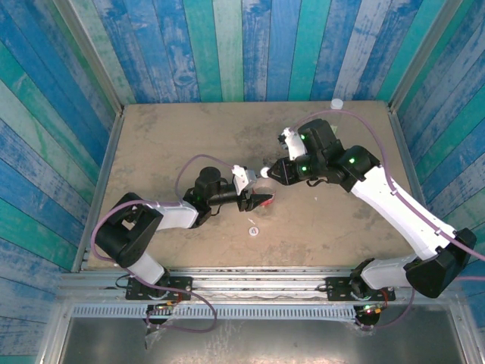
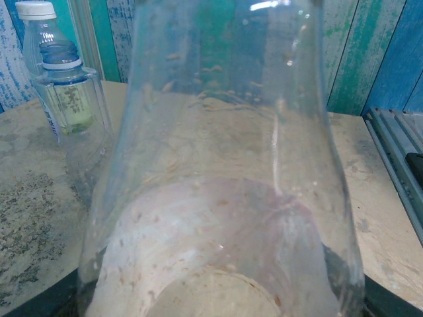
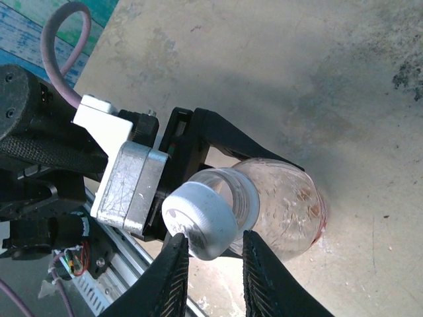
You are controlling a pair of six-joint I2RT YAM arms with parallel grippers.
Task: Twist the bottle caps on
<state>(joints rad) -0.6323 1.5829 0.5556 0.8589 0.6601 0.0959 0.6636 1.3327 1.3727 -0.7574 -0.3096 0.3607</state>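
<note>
Mid-table, right gripper (image 3: 215, 239) astride cap (image 3: 198, 221), arm (image 1: 394, 201) stretched leftward

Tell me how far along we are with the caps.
Done: the far bottle is capped. In hand: the left gripper holds a bottle; the right gripper is at the cap, which sits crooked at its mouth. Remaining: a loose cap lies on the table.

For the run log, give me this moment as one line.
step: capping | left gripper: shut on bottle | right gripper: flanking cap at bottle mouth, grip unclear
</note>
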